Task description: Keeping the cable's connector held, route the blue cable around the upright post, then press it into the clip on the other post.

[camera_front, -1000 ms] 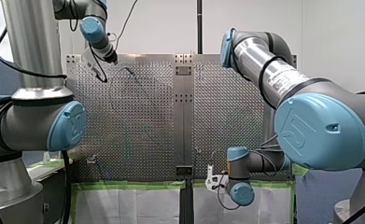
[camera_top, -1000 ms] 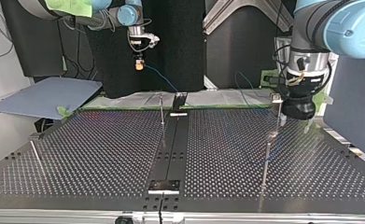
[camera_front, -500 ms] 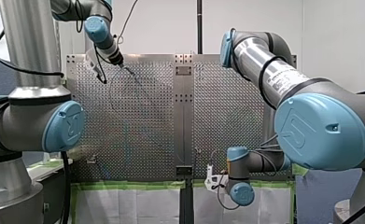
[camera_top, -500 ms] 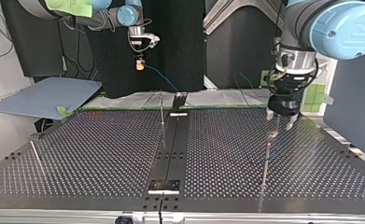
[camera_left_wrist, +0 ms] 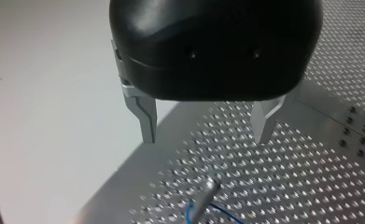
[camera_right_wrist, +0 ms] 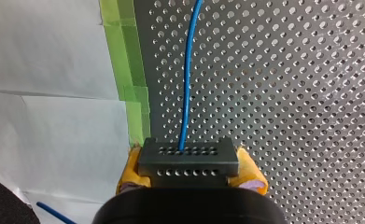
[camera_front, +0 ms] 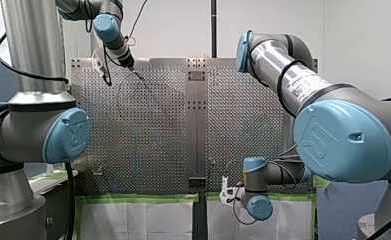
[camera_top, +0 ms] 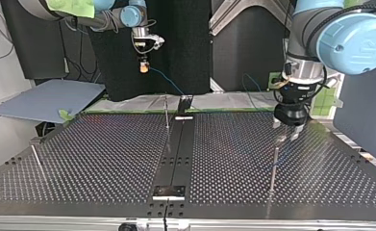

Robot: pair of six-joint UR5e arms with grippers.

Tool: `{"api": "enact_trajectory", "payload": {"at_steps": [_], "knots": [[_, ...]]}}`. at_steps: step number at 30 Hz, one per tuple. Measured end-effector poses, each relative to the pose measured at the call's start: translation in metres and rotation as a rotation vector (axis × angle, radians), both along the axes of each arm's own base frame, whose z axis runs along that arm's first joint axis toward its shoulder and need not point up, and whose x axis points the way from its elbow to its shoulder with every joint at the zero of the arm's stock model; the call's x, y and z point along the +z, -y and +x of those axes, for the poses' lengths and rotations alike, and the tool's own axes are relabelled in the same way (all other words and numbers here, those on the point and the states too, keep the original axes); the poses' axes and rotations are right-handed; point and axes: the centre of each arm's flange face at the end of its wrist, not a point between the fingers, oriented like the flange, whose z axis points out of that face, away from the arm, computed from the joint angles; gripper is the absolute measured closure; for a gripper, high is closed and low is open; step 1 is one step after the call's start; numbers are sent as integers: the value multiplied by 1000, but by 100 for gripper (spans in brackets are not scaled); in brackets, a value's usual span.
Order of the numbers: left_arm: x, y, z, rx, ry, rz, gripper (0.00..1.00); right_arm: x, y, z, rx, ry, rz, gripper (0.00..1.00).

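Your right gripper (camera_right_wrist: 189, 170) clamps the dark perforated connector (camera_right_wrist: 188, 156) of the thin blue cable (camera_right_wrist: 188, 70); your left gripper (camera_left_wrist: 206, 140) gapes empty above the slim metal post (camera_left_wrist: 203, 198).

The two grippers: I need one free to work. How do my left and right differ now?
My left gripper has bare metal fingers; my right gripper has yellow pads. My left gripper is open and empty over a metal post; my right gripper is shut on the dark perforated connector of the blue cable. Both face the perforated table.
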Motion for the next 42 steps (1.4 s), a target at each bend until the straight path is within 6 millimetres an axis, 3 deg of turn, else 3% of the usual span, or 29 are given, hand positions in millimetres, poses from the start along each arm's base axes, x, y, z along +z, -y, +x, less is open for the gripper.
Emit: {"api": "enact_trajectory", "payload": {"at_steps": [6, 18, 42], "knots": [[-6, 3, 11, -13, -23, 55, 0, 0, 0, 0, 1, 1, 0, 100], [15, 5, 15, -21, -6, 174, 0, 0, 1, 1, 6, 5, 0, 100], [7, 8, 18, -45, -49, 402, 0, 1, 2, 2, 16, 9, -1, 100]]}}
